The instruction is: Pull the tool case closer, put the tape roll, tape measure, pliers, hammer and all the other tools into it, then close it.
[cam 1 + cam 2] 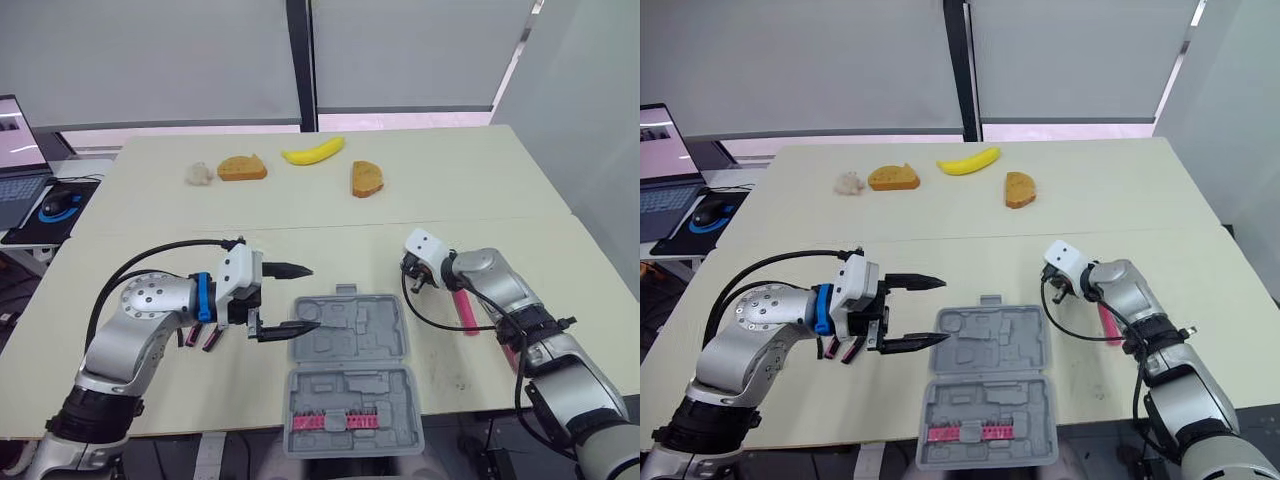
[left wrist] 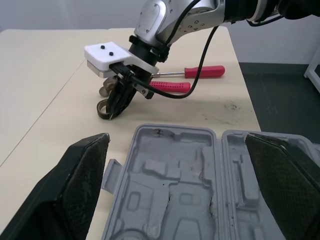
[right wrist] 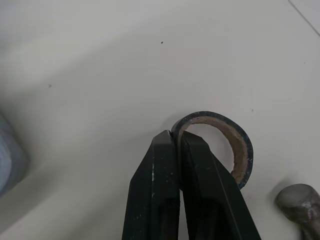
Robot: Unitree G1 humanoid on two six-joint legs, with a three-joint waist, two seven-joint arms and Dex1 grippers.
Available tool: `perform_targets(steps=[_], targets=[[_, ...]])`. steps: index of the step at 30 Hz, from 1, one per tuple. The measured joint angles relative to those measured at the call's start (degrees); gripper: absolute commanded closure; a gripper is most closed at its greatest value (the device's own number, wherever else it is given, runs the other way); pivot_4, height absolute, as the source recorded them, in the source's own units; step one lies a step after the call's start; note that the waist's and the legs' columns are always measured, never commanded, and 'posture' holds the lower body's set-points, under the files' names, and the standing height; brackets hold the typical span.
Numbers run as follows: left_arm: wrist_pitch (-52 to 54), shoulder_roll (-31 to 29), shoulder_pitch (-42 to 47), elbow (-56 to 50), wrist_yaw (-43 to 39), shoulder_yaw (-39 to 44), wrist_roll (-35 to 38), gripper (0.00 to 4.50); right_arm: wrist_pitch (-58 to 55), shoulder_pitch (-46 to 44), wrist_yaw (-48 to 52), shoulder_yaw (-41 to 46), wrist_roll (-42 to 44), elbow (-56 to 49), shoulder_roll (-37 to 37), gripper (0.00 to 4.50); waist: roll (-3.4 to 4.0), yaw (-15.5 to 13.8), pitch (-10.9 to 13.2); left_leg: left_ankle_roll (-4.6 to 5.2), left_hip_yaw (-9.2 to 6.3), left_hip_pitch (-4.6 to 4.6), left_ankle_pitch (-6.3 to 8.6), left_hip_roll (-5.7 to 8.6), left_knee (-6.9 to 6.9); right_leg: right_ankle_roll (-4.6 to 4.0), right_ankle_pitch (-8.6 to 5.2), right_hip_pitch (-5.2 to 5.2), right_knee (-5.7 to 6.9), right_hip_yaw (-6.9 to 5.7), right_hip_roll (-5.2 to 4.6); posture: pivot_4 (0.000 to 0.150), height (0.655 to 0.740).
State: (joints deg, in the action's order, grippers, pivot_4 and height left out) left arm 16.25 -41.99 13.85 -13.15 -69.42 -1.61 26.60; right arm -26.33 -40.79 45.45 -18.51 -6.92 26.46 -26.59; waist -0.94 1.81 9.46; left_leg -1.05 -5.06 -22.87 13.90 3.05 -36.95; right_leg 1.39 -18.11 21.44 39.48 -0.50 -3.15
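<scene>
The cream table (image 1: 300, 205) takes up most of the room in front of the robot. On it, close to the near edge and between the two arms, the grey tool case (image 1: 352, 375) lies fully open. Both moulded halves face up, and a pink strip of bits (image 1: 335, 421) sits in the near half.

The left gripper (image 1: 315, 297) is at the left edge of the case's far half with its two black fingers spread wide and nothing between them. One fingertip reaches over the case rim, though I cannot tell whether it touches.

Just to the right of the case, the right gripper (image 3: 176, 140) is pointed down at the table, fingers pinched together on the wall of the dark tape roll (image 3: 235, 145), which rests on the tabletop. A grey hammer head (image 3: 300, 202) sits near the roll. To the right of them lie a red-handled screwdriver (image 2: 205, 71) and a second red handle (image 2: 170, 86).

The two dark and pink handles of a pair of pliers show by the left arm.

Across the far side of the table are a banana (image 1: 313, 151), two bread slices (image 1: 242, 167) (image 1: 366, 178) and a whitish lump (image 1: 200, 173). A laptop (image 1: 20, 190) and a mouse (image 1: 62, 205) sit on a side desk to the left.
</scene>
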Motion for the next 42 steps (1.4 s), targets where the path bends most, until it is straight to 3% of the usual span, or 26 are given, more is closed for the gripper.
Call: perform_targets(steps=[6,9,12,27,42], targets=[[-4.7,-5.9,-4.6,4.2,-3.9,5.2,-0.3,0.0,-14.6,4.0,5.6,1.5,7.1,-25.2,0.2,4.49,0.04,0.1,0.0,0.0,0.0,0.0,0.01,-0.19,0.05,-0.04,-0.02,0.06,0.0,-0.05,0.08,0.15,0.74],[-6.2,-9.7,-6.0,7.5,-6.4,6.7,-1.0,0.0,-23.5,4.7,5.7,0.1,11.8,-35.1,5.6,4.49,0.06,0.1,0.0,0.0,0.0,0.01,0.01,-0.31,0.06,-0.07,-0.04,0.08,0.02,-0.1,0.15,0.15,0.74],[-7.0,-11.4,-7.0,8.8,-7.8,7.3,-1.5,0.0,-29.3,4.8,4.1,-2.8,15.0,-38.4,11.0,4.49,0.07,-0.1,0.0,-0.01,0.01,0.0,0.01,-0.29,0.05,-0.08,-0.03,0.09,0.01,-0.1,0.13,0.15,0.74],[-10.7,-11.9,-12.2,7.1,-7.4,8.3,-3.5,0.0,-21.9,-1.3,-0.1,-11.0,12.9,-15.6,20.6,4.49,0.05,0.1,0.0,-0.01,0.38,-0.04,0.01,-0.41,0.07,-0.14,0.0,0.56,0.43,-0.02,0.13,0.15,0.74],[-10.9,-11.9,-12.2,6.8,-6.4,8.3,-4.4,0.0,-14.4,-2.8,0.9,-13.3,9.5,-5.6,22.8,4.49,0.06,0.1,0.0,-0.01,0.46,-0.04,0.01,-0.45,0.06,-0.15,0.0,0.64,0.48,0.01,0.14,0.15,0.74]])
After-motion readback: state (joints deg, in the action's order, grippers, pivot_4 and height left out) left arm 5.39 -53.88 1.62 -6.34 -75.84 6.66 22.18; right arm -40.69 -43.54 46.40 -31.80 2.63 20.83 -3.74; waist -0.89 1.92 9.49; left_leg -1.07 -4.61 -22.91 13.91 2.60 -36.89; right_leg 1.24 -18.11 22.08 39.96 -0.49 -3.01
